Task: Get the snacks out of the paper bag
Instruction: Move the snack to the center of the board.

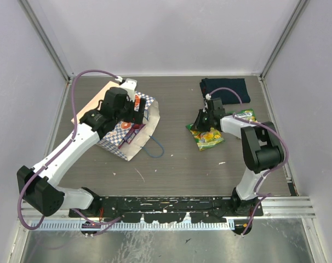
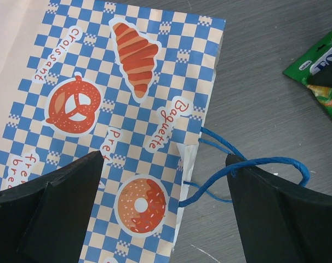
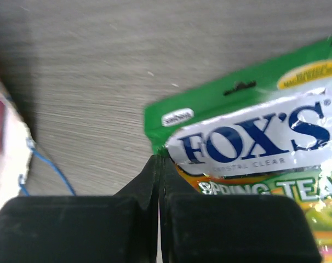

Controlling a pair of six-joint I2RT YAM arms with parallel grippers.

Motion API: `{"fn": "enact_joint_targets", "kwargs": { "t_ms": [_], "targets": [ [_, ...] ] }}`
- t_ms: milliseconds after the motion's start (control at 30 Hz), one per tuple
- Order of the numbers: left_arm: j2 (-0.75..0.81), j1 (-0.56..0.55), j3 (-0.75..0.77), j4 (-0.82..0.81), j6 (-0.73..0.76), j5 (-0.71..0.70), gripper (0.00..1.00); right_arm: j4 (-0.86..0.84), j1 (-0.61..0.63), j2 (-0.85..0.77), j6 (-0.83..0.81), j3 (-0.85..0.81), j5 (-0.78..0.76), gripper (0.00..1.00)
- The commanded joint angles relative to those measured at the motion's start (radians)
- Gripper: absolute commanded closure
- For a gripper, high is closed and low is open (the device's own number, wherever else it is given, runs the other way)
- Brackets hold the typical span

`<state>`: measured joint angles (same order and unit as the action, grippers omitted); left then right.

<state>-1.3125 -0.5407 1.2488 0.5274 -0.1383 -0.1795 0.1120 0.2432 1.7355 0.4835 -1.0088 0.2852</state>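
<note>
Directly below spread left jaws, paper bag (image 2: 155, 98); right jaws clenched at edge of green packet (image 3: 248, 93).

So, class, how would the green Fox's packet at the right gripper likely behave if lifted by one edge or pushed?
The green packet shows glare on glossy film, so it is probably slippery. It lies flat and thin on the table, so it would likely sag from an edge grip and slide, not roll.
</note>
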Motion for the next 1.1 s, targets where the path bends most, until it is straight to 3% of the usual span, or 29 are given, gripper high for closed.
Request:
{"fn": "enact_joint_targets", "kwargs": {
  "t_ms": [0, 233, 400, 533, 567, 600, 833, 933, 1067],
  "targets": [
    [0.035, 0.005, -0.005, -0.039, 0.001, -0.021, 0.04, -0.070, 0.005, 0.050, 0.023, 0.032, 0.046, 0.99],
    [0.027, 0.005, -0.004, -0.042, 0.005, -0.026, 0.04, -0.056, 0.005, 0.005, 0.018, 0.012, 0.036, 0.99],
    [0.013, 0.005, 0.003, -0.043, 0.006, -0.027, 0.04, -0.059, 0.005, -0.135, 0.006, 0.019, -0.036, 0.97],
    [0.011, 0.005, 0.005, -0.042, 0.007, -0.027, 0.04, 0.047, 0.010, -0.248, -0.035, 0.033, -0.254, 0.20],
    [0.013, 0.006, 0.006, -0.043, 0.007, -0.028, 0.04, 0.077, 0.015, -0.267, -0.053, 0.035, -0.308, 0.04],
    [0.014, 0.005, 0.005, -0.044, 0.007, -0.027, 0.04, 0.116, 0.021, -0.279, -0.076, 0.034, -0.361, 0.01],
    [0.025, 0.005, -0.003, -0.051, 0.003, -0.020, 0.04, 0.295, 0.113, -0.249, -0.196, 0.018, -0.719, 0.00],
    [0.024, 0.004, -0.002, -0.047, 0.002, -0.020, 0.04, 0.290, 0.157, -0.224, -0.239, 0.014, -0.739, 0.00],
    [0.034, 0.005, -0.018, -0.041, -0.005, -0.023, 0.04, 0.226, 0.169, -0.184, -0.253, 0.040, -0.638, 0.00]
  ]
}}
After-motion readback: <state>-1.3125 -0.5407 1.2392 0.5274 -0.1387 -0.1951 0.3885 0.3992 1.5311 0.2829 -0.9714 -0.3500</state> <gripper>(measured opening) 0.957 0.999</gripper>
